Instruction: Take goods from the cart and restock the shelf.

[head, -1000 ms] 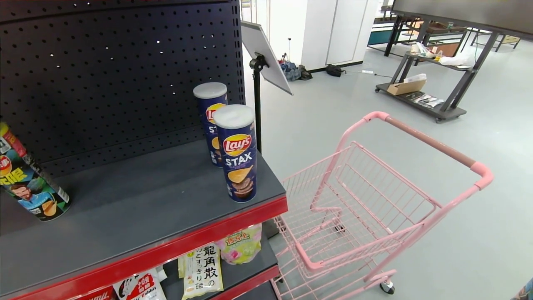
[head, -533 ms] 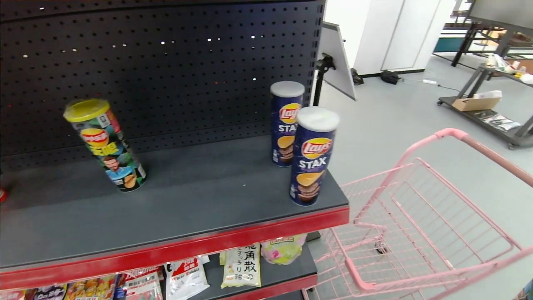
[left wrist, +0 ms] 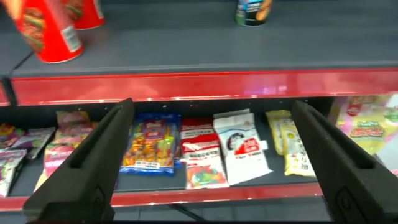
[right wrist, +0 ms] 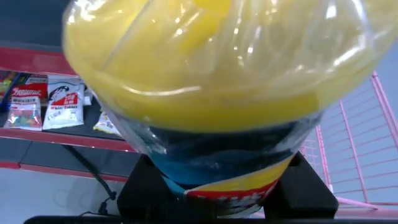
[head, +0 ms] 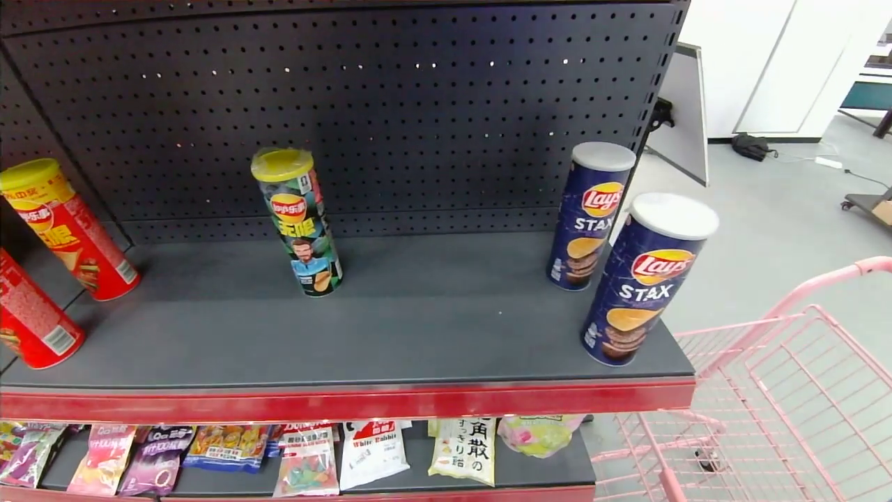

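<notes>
My right gripper (right wrist: 217, 190) is shut on a chip can (right wrist: 211, 74) with a yellow lid and a blue and yellow body, held close before the camera. My left gripper (left wrist: 208, 168) is open with nothing between its fingers (left wrist: 81, 168), level with the lower shelf below the red shelf edge (left wrist: 186, 84). On the dark shelf (head: 418, 328) stand two blue cans (head: 644, 279) (head: 598, 213) at the right end, a yellow-lidded green can (head: 298, 223) near the middle, and two red cans (head: 66, 226) (head: 31, 314) at the left. The pink cart (head: 780, 390) stands at the shelf's right.
Several snack bags (head: 373, 453) lie on the lower shelf, also the bags (left wrist: 236, 149) before the left gripper. A perforated back panel (head: 390, 104) closes the shelf behind. A white board on a stand (head: 686, 118) stands past the shelf's right end. The shelf has free room between the green can and the blue cans.
The head camera has turned left, bringing the red cans into view and pushing the cart toward the right edge. The cans themselves have not moved.
</notes>
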### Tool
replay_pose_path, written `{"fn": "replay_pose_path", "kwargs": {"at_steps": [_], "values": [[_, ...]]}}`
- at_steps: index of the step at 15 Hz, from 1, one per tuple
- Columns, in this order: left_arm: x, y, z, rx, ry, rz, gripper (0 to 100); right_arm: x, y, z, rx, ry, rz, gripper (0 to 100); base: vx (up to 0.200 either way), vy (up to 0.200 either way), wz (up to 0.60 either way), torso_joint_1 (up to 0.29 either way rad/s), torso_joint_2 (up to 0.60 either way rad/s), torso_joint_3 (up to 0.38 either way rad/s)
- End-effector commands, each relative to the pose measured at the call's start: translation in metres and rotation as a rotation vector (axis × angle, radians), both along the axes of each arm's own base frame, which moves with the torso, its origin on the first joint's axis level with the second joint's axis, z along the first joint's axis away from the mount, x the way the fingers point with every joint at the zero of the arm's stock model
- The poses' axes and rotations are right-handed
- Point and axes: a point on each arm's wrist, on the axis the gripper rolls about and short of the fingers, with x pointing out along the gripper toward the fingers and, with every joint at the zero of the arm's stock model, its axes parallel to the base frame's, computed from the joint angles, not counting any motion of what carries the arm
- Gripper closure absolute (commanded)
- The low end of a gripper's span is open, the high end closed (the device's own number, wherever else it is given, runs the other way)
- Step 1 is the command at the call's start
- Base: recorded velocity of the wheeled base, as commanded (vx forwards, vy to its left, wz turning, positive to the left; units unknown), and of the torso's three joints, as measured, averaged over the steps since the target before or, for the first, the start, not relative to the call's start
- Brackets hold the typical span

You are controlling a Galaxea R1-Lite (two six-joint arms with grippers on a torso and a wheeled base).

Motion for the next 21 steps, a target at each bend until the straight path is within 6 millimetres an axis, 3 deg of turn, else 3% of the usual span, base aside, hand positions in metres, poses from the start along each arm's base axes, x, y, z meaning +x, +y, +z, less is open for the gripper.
{"fn": "replay_pose_path", "kwargs": {"at_steps": [1,11,18,21], "values": [[0.000,0.000,0.000,-0.001,0.002,0.000,0,-0.013,-0.002,-0.014,-0.004,-0.050,0.005,100,0.000,0.200,0.00,0.007,0.00,-0.007],[0.000,0.000,0.000,-0.001,0.002,0.000,0,-0.022,-0.002,-0.023,0.002,-0.096,0.092,100,0.000,0.200,0.00,0.002,0.00,0.003],[0.000,0.000,0.000,0.001,0.002,0.000,0,-0.021,-0.001,-0.024,0.008,-0.094,0.124,100,0.000,0.000,0.00,0.000,0.00,0.000],[0.000,0.000,0.000,0.001,0.002,0.000,0,-0.019,-0.001,-0.022,0.012,-0.085,0.165,100,0.200,0.000,0.00,-0.002,0.00,0.001]]}}
